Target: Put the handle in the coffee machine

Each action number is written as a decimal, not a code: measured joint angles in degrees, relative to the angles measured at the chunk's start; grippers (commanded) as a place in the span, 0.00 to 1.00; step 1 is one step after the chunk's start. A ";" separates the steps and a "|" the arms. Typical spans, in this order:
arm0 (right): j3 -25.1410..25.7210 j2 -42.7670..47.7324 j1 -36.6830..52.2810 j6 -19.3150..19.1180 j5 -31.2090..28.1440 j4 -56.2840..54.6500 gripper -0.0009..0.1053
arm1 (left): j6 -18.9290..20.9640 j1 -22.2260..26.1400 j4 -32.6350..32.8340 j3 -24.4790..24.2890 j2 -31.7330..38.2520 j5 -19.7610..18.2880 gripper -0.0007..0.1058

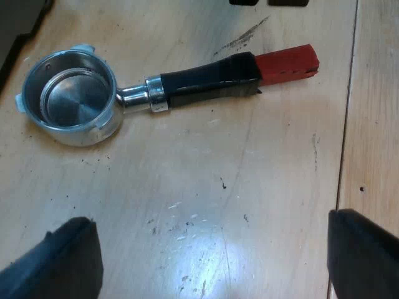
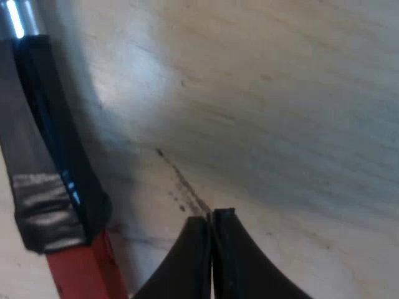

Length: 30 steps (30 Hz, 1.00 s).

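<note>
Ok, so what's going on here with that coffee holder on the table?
Nothing is holding the metal holder right now. It lies loose on the wooden table, basket up, its dark handle ending in red. The left gripper hovers over the table near it, jaws wide open. The right gripper is low beside the handle's red end, jaws shut on nothing. The holder is not yet picked up.

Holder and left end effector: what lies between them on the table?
Only bare table with a few dark specks lies between the holder and the open left end effector, as the left wrist view shows.
</note>
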<state>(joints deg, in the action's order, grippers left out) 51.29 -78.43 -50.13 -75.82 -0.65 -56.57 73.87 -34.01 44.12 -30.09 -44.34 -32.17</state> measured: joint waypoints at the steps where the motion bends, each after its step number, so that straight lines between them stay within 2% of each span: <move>1: 0.11 -0.83 0.00 0.00 0.00 0.13 0.01 | 0.00 0.00 0.00 0.00 0.00 0.00 0.72; 11: 0.08 -6.54 -0.15 0.00 0.65 3.43 0.01 | 0.11 0.00 0.00 0.00 0.00 0.11 0.72; 13: 0.08 -7.03 -0.72 0.00 1.25 4.82 0.01 | 1.07 0.00 0.00 0.00 0.00 1.99 0.72; 16: 0.08 -7.42 -2.95 0.00 1.46 6.12 0.01 | 1.23 0.00 -0.07 0.00 0.00 3.84 0.72; 23: 0.56 -9.10 -9.82 0.83 2.80 8.32 0.01 | 1.63 0.10 2.24 0.00 0.00 4.54 0.72; 28: 0.73 -9.30 -13.05 2.56 3.98 11.51 0.01 | 3.28 2.51 4.24 0.00 1.47 4.73 0.72; 30: 1.15 -9.43 -14.10 2.72 4.21 13.98 0.01 | 3.61 5.02 5.42 0.00 2.70 4.70 0.72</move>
<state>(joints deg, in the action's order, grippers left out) 52.43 -87.85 -64.23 -73.11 3.57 -42.60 77.48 -28.99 49.54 -30.09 -41.63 -27.47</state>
